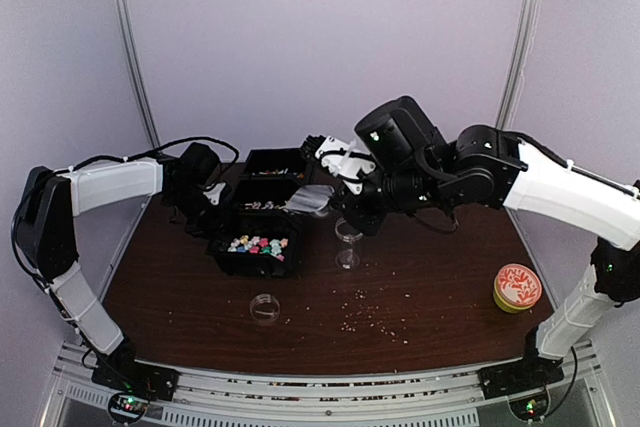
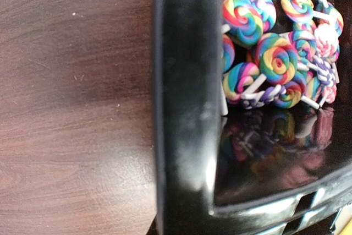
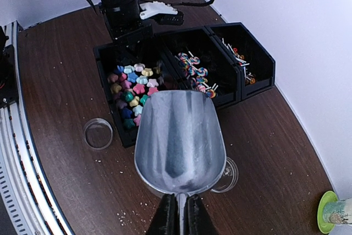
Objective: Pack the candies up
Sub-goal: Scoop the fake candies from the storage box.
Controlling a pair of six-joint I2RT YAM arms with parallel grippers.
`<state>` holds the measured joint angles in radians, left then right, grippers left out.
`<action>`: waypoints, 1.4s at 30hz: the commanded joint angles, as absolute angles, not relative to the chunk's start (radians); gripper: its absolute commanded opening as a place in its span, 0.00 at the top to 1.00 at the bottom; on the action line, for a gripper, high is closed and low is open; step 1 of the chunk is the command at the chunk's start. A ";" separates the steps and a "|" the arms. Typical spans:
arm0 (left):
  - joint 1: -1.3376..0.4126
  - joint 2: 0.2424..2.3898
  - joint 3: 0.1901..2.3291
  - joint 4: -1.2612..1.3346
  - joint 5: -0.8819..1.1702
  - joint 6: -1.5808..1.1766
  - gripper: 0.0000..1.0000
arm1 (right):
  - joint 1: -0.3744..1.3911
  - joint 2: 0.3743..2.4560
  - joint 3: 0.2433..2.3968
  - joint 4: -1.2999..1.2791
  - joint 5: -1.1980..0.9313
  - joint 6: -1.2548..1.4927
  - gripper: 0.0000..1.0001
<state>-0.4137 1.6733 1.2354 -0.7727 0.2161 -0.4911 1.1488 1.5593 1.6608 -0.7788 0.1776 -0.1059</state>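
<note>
The right gripper (image 3: 179, 216) is clamped tight on the thin handle of a shiny steel scoop (image 3: 180, 136). The scoop's bowl hangs in the air, just off the near end of a row of three black plastic bins (image 3: 103, 59).

The candies (image 3: 132, 89) lie heaped in the end bin of that row, the one closest to the arm bases. They are tiny lumpy sweets in pink, yellow, blue, green, white and red, packed close together and filling only part of the bin floor.

The middle bin (image 2: 181, 108) holds rainbow swirl lollipops (image 2: 275, 59) on white sticks. The left gripper (image 1: 205, 195) sits at the near end bin's left wall. Its jaws stand narrow and seem to pinch the wall, though the fingers themselves are out of sight.

A clear round dish (image 3: 98, 133) rests on the brown table (image 1: 440, 277), just in front of the row. A clear cup (image 3: 228, 174) stands beside the row's near end, under the scoop's edge. Pale crumbs (image 1: 370, 317) dot the table in front of the row.
</note>
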 commanded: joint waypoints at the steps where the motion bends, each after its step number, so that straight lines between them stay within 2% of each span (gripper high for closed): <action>1: -0.417 1.598 1.285 -0.634 0.266 -0.486 1.00 | 1.137 1.610 1.762 -0.850 0.180 -0.118 1.00; 7: -0.429 1.559 1.271 -0.668 0.201 -0.498 1.00 | 1.135 1.708 1.949 -0.986 0.186 -0.130 1.00; 13: -0.431 1.571 1.221 -0.620 0.225 -0.491 1.00 | 1.137 1.811 2.130 -1.128 0.190 -0.137 1.00; 23: -0.436 1.596 1.217 -0.620 0.165 -0.474 1.00 | 1.151 1.944 2.264 -1.274 0.238 -0.156 1.00; 42: -0.479 1.600 1.229 -0.637 0.062 -0.462 1.00 | 1.197 2.101 2.247 -1.218 0.199 -0.158 1.00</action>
